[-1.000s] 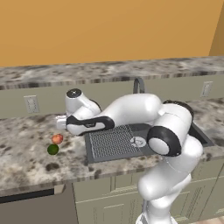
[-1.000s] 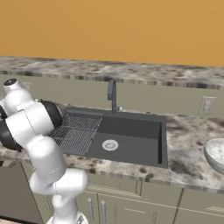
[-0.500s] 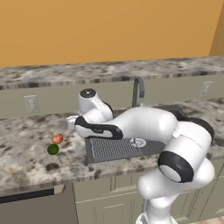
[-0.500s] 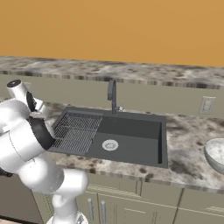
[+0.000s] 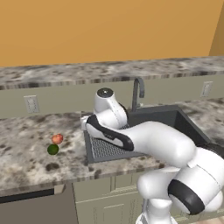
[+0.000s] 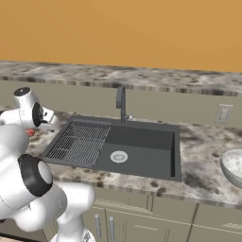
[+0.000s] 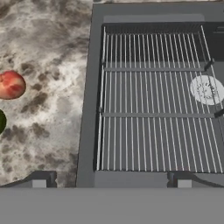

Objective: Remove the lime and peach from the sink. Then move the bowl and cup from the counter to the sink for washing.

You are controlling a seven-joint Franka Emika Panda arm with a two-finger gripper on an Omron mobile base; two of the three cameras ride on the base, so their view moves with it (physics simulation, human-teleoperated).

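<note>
**Fruit on the counter, sink basin bare**

An orange wall (image 5: 109,30) spans the top of both base views, above a speckled granite backsplash ledge and a beige strip with outlets. The granite counter (image 5: 30,148) runs across the middle of the frames, over beige cabinet fronts at the bottom.

The sink (image 6: 142,156) sits centre in the right base view: a dark grey basin with a ribbed drainer rack on its left half, a round silver drain (image 6: 118,157) near the middle, and a curved grey faucet (image 6: 121,101) at its back edge.

The bowl (image 6: 234,166) rests on the counter at the right edge of the right base view, cut off by the frame.

The peach (image 5: 57,138) and the lime (image 5: 53,149) lie on the counter at the left of the left base view, just beside each other, well left of the sink.

The gripper (image 7: 111,183), at the bottom of the hand view, has its jaws spread wide, holding nothing, over the drainer's near rim.
</note>
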